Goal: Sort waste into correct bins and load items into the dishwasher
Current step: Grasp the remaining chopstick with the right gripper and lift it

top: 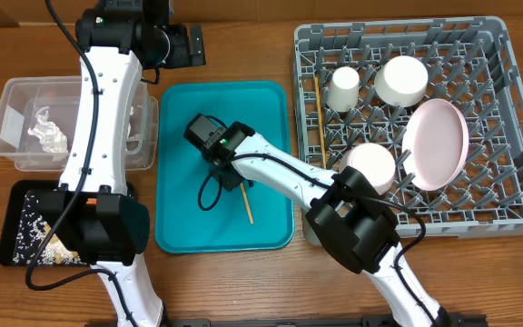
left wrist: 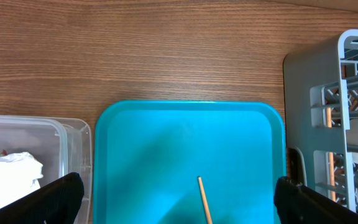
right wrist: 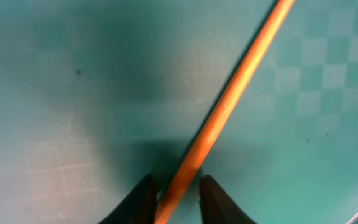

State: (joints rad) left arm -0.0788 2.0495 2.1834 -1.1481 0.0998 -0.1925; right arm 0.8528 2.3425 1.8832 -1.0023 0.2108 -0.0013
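Note:
One wooden chopstick [top: 246,204] lies on the teal tray [top: 271,109]. My right gripper [top: 225,173] is down on its upper end. In the right wrist view the fingers [right wrist: 176,199] straddle the chopstick [right wrist: 241,81] closely, with a thin gap on the right side. My left gripper [top: 184,44] hangs open and empty above the tray's far edge; its wrist view shows its jaws [left wrist: 185,205] and the chopstick tip [left wrist: 202,199]. The grey rack [top: 516,182] holds the pink plate [top: 439,143], two white bowls [top: 399,80] [top: 370,165], the cup [top: 342,88] and the other chopstick [top: 319,118].
The clear tub [top: 16,100] at the left holds crumpled tissue [top: 48,136]. The black tray [top: 12,195] in front of it holds white scraps [top: 34,227], partly hidden by the left arm. The rack wall [left wrist: 309,81] stands right beside the teal tray [left wrist: 185,137].

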